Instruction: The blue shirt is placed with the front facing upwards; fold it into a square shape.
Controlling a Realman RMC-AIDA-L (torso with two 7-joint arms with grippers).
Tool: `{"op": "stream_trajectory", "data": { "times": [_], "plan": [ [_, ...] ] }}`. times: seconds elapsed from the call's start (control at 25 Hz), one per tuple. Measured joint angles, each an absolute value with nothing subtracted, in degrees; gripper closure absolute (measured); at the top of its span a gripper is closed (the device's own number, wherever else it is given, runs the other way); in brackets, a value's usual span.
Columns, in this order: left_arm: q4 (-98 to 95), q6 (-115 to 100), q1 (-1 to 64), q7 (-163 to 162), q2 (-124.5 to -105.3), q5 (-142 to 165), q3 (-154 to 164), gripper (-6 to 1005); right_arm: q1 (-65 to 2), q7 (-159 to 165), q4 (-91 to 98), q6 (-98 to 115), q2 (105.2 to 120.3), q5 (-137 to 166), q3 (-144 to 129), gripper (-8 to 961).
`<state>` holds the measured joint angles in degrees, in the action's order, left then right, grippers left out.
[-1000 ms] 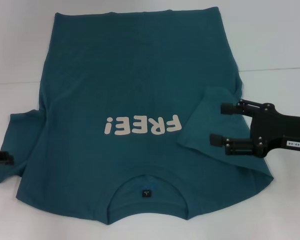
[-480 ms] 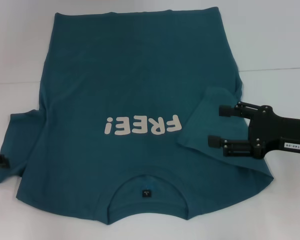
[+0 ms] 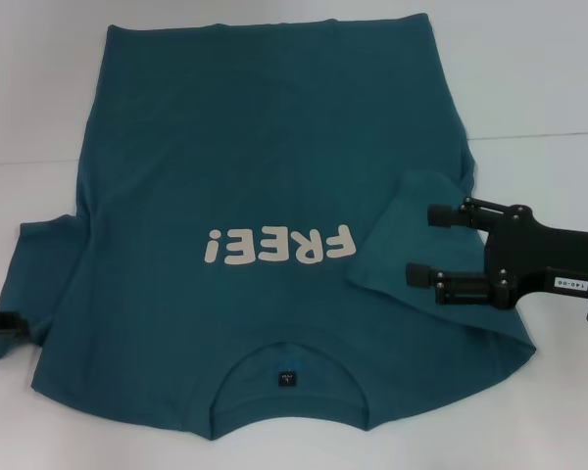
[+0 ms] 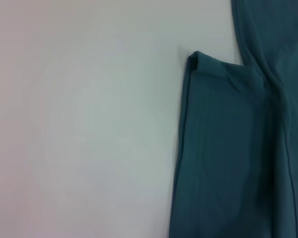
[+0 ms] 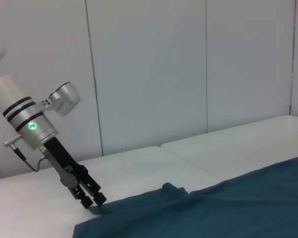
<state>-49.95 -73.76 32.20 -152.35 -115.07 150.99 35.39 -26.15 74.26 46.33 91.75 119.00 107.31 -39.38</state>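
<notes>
The blue shirt [image 3: 265,147] lies flat and front up on the white table, its white "FREE!" lettering [image 3: 279,245] upside down to me and its neck label [image 3: 289,376] near the front edge. The right sleeve [image 3: 397,220] is folded inward onto the body. My right gripper [image 3: 429,245] hovers open over that folded sleeve, nothing between its fingers. The left sleeve [image 3: 39,274] is spread out, also shown as teal cloth [image 4: 223,148] in the left wrist view. My left gripper [image 3: 0,321] sits at this sleeve's outer edge; the right wrist view shows it [image 5: 93,199] down at the cloth's edge.
The white table [image 3: 549,78] extends around the shirt, with a seam [image 3: 539,135] running across it at the right. A pale panelled wall [image 5: 149,74] stands behind the table in the right wrist view.
My right gripper has barely moved over the folded sleeve. The left gripper has shifted a little toward the table's near edge. The shirt lies as before.
</notes>
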Motion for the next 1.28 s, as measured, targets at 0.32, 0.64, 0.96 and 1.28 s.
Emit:
{"op": "stream_trajectory", "data": {
  "times": [0.32,0.64,0.96,1.28],
  "plan": [
    [-49.66,-73.36,32.96,-152.32,-115.05,151.00,35.42,80,-26.12,74.26,46.32,91.67,119.01,107.32,-39.37,32],
    [-49.65,-73.09,33.00,-152.36,-114.83,151.25,35.42,80,-26.10,74.27,46.32,91.32,119.01,107.33,-39.37,33],
    [-49.65,-73.03,32.90,-152.53,-114.78,151.52,35.42,80,-26.14,74.22,46.31,91.26,119.00,107.54,-39.37,33],
    [-49.42,-72.78,33.18,-152.52,-114.96,151.53,35.42,80,-26.19,73.56,46.32,91.22,119.00,107.58,-39.37,33]
  ]
}}
